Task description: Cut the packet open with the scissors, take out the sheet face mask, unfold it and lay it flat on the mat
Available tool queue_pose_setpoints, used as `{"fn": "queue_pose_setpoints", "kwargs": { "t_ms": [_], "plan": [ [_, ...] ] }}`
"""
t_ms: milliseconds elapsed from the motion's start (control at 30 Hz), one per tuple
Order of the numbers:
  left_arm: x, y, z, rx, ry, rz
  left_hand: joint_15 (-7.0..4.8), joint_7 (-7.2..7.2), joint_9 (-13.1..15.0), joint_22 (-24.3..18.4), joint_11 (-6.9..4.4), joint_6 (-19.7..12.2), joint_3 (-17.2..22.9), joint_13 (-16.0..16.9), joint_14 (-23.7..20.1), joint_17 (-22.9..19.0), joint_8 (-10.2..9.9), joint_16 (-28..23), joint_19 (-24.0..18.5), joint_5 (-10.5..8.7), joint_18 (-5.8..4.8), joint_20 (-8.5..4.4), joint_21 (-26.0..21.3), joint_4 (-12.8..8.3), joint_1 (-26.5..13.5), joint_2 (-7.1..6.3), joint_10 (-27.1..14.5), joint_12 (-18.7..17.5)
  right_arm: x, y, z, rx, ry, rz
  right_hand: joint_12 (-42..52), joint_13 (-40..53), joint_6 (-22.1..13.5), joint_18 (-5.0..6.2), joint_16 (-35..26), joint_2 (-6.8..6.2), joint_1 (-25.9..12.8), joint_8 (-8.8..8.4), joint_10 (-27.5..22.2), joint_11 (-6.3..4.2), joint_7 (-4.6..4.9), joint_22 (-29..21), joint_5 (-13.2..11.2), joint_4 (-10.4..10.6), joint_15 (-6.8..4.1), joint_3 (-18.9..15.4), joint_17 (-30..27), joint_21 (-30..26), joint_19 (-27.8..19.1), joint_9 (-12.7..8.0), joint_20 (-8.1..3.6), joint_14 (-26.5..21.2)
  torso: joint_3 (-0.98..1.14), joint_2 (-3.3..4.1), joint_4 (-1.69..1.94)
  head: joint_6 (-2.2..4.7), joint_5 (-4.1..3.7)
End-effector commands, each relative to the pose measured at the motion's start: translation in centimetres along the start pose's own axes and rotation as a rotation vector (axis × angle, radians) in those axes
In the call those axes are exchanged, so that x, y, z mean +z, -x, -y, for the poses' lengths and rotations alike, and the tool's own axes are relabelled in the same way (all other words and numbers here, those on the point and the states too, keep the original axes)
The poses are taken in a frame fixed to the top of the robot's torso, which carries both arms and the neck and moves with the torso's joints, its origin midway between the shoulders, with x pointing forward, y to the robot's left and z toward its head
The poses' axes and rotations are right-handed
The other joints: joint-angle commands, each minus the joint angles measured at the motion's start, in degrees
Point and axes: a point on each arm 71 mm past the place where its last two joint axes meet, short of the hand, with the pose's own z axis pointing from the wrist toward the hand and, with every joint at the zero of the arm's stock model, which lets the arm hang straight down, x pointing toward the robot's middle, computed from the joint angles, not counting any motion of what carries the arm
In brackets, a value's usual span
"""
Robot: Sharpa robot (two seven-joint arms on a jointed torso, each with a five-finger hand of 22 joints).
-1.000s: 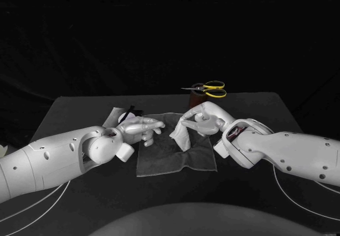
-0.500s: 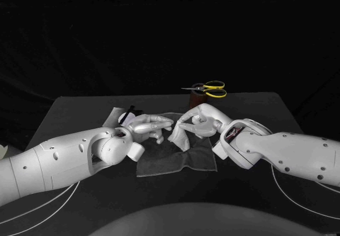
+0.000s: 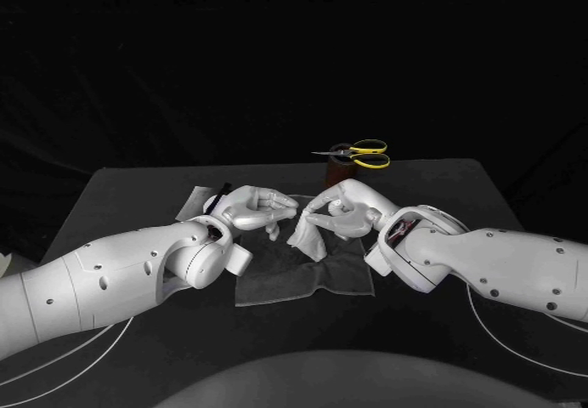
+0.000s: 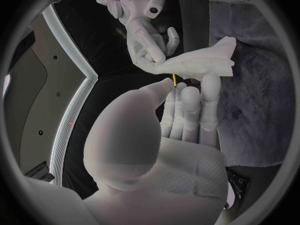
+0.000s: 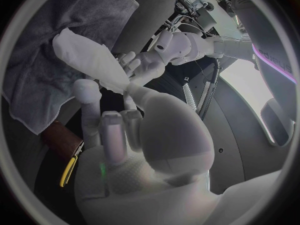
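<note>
Head view: right hand pinches the folded mask by its top, long axis hanging down over the mat. Left hand sits just beside it, fingers apart, holding nothing, so I'd guess it grabs the free edge next.

The right robot hand pinches the folded white sheet face mask, which hangs down over the grey mat on the black surface. The left robot hand is just beside it, fingertips close to the right's. Yellow-handled scissors rest on a brown holder behind them.
</note>
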Motion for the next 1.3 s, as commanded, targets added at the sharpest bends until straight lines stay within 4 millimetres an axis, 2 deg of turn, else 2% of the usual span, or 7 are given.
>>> {"fn": "queue_pose_setpoints", "kwargs": {
  "t_ms": [33,133,333,600,800,967,1300],
  "plan": [
    [0.01,-0.29,0.55,0.114,-0.065,-0.015,-0.18,-0.31,0.24,0.62,-0.16,1.32,-0.88,0.53,1.10,2.71,0.19,1.14,0.70,-0.29,0.10,-0.27,0.66,-0.02,-0.57,-0.33,0.64,1.03,0.03,0.04,-0.15,-0.008,0.014,0.003,-0.22,11.49,-0.04,1.01,0.29,0.13,0.18,0.12,4.09,-0.04,0.14,3.64,0.16,-0.05,-0.12,0.24,13.38,-0.05,-0.33,0.10,0.06,5.27,-0.03,-0.01,-0.01,0.00,-0.17],
    [-0.04,-0.36,0.59,0.122,-0.071,-0.028,-0.34,-0.62,0.32,1.26,-0.39,2.21,-1.53,1.09,2.25,5.69,0.25,2.30,1.07,-0.30,-0.03,-0.39,1.19,0.06,-1.13,-0.42,0.89,1.89,0.02,0.05,-0.12,-0.008,0.013,0.002,-0.22,11.49,-0.04,1.01,0.29,0.13,0.18,0.12,4.09,-0.04,0.14,3.64,0.16,-0.05,-0.12,0.24,13.38,-0.05,-0.33,0.10,0.06,5.27,-0.05,-0.01,0.03,0.00,-0.25],
    [-0.11,-0.46,0.65,0.130,-0.083,-0.050,-0.44,-0.97,0.31,1.24,-0.57,3.15,-3.21,1.92,2.43,7.17,0.08,2.98,0.97,-0.34,-0.05,-0.48,1.02,0.98,-2.95,-1.00,0.91,3.02,0.03,0.06,-0.09,-0.009,0.012,0.001,-0.22,11.49,-0.04,1.01,0.29,0.13,0.18,0.12,4.09,-0.04,0.14,3.64,0.16,-0.05,-0.12,0.24,13.38,-0.05,-0.33,0.10,0.06,5.27,-0.06,0.01,0.06,0.00,-0.14],
    [-0.10,-0.53,0.71,0.133,-0.090,-0.056,-0.45,-0.90,0.10,1.30,-0.55,3.00,-3.79,2.22,2.43,7.68,-0.44,3.25,0.98,-0.34,-0.08,-0.52,0.99,1.37,-3.39,-1.06,0.64,3.32,0.02,-0.04,-0.19,-0.007,0.015,-0.004,-0.16,11.53,-0.09,0.97,0.33,0.16,0.15,0.16,4.10,0.00,0.17,3.70,0.16,-0.12,-0.07,0.37,13.47,0.11,-0.30,0.12,0.08,5.31,-0.05,0.02,0.02,0.00,-0.09],
    [-0.06,-0.62,0.68,0.130,-0.089,-0.069,-0.22,-0.42,-0.55,1.25,-0.24,1.87,-4.49,2.64,2.25,8.10,-1.84,3.46,0.94,-0.35,-0.12,-0.41,0.84,1.76,-3.60,-1.22,0.21,3.72,0.02,-0.04,-0.19,-0.008,0.015,-0.005,-0.16,11.53,-0.09,0.97,0.33,0.16,0.15,0.16,4.10,0.00,0.17,3.70,0.16,-0.12,-0.07,0.37,13.47,0.11,-0.30,0.12,0.08,5.31,0.00,-0.01,0.01,0.00,-0.25],
    [-0.08,-0.76,0.61,0.132,-0.081,-0.094,0.17,0.12,-1.23,1.06,0.22,0.81,-5.88,3.01,2.00,8.46,-3.18,3.61,0.73,-0.35,-0.12,-0.14,0.53,2.49,-4.51,-2.08,-0.37,3.99,0.03,-0.01,-0.16,-0.009,0.014,-0.003,-0.16,11.53,-0.09,0.97,0.33,0.16,0.15,0.16,4.10,0.00,0.17,3.70,0.16,-0.12,-0.07,0.37,13.47,0.11,-0.30,0.12,0.08,5.31,0.00,-0.02,0.00,0.00,-0.43],
    [-0.07,-1.01,0.54,0.142,-0.074,-0.126,0.32,0.25,-1.48,1.12,0.34,0.77,-6.31,3.20,2.05,9.05,-3.62,3.83,0.70,-0.35,-0.13,0.01,0.50,2.79,-4.46,-1.92,-0.64,4.15,0.04,-0.08,-0.25,-0.008,0.018,-0.006,-0.16,11.53,-0.09,0.97,0.33,0.16,0.15,0.16,4.10,0.00,0.17,3.70,0.16,-0.12,-0.07,0.37,13.47,0.11,-0.30,0.12,0.08,5.31,-0.04,0.01,0.03,0.00,-0.56]
  ]
}}
